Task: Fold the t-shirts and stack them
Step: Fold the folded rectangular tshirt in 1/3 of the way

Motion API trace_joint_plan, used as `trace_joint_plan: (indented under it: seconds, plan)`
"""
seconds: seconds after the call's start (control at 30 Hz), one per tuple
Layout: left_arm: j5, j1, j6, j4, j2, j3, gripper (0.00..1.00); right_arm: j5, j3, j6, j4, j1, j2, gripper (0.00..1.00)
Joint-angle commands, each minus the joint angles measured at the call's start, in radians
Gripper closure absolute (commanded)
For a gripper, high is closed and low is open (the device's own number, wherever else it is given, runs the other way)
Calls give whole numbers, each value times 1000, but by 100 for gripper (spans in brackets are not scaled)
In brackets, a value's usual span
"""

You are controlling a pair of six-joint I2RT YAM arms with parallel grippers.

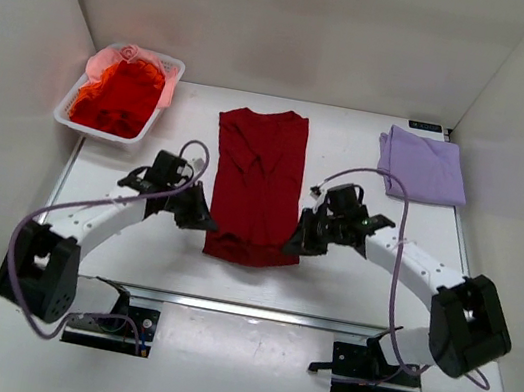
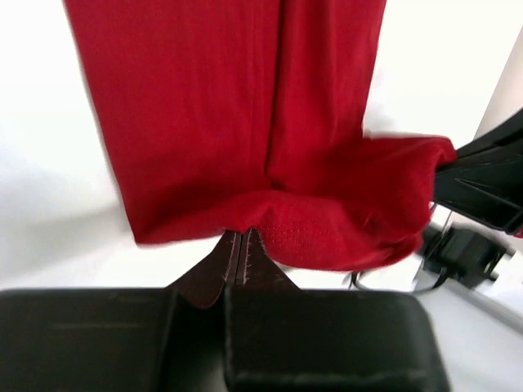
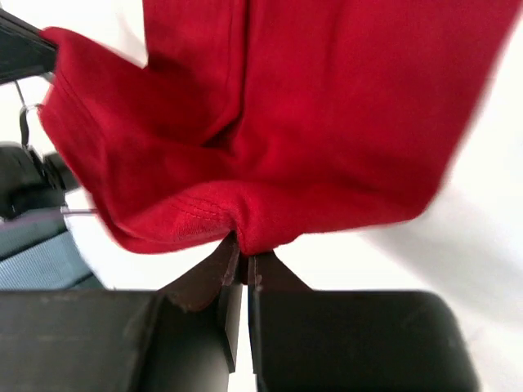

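Note:
A large dark red t-shirt (image 1: pixel 258 175) lies folded into a long strip at the table's middle, sleeves tucked in. My left gripper (image 1: pixel 204 223) is shut on its near left hem corner (image 2: pixel 245 214). My right gripper (image 1: pixel 292 244) is shut on its near right hem corner (image 3: pixel 245 233). The hem sags between the two grippers, lifted a little off the table. A pale lavender t-shirt (image 1: pixel 421 166) lies folded at the back right. Orange-red (image 1: pixel 117 97) and pink (image 1: pixel 152 70) shirts are bunched in the white basket.
The white plastic basket (image 1: pixel 70 108) sits at the back left corner. White walls enclose the table on three sides. The arm bases and their mounts (image 1: pixel 370 362) stand at the near edge. Purple cables loop off both arms.

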Motion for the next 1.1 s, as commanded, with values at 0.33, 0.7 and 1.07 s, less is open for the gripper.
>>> trace_joint_plan:
  seconds: [0.33, 0.7, 1.07]
  plan:
    - [-69, 187, 68, 228, 457, 356, 100, -24, 644, -319, -105, -250, 545, 97]
    - [33, 237, -118, 634, 523, 278, 34, 10, 610, -313, 53, -301, 559, 22]
    - [-89, 196, -34, 389, 281, 11, 27, 25, 186, -193, 146, -252, 328, 13]
